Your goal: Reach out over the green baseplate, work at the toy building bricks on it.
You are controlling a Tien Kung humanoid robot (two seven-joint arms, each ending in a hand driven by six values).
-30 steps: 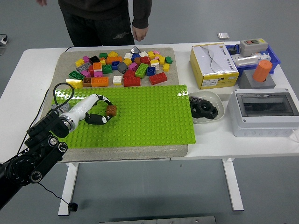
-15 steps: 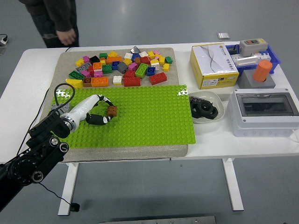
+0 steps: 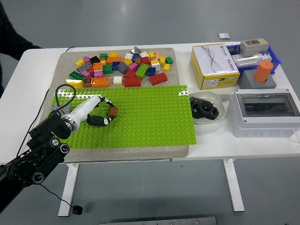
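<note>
The green baseplate [image 3: 140, 117] lies on a grey mat in the middle of the table. A brown brick [image 3: 113, 112] sits on its left part. My left hand [image 3: 103, 112] reaches in from the lower left, and its fingers [image 3: 98, 121] are curled around the brown brick. A pile of loose coloured bricks [image 3: 122, 68] lies on the mat behind the plate. My right arm is out of view.
A yellow and white box [image 3: 213, 65] stands at the right rear. A white bowl [image 3: 206, 108] with black parts sits right of the plate. A grey electrical box [image 3: 266, 112] and an orange cylinder [image 3: 263, 71] stand further right. A person's dark sleeve [image 3: 11, 37] shows at the top left.
The person at the far side has walked off to the left and is now almost out of view. My left hand has stayed on the brown brick.
</note>
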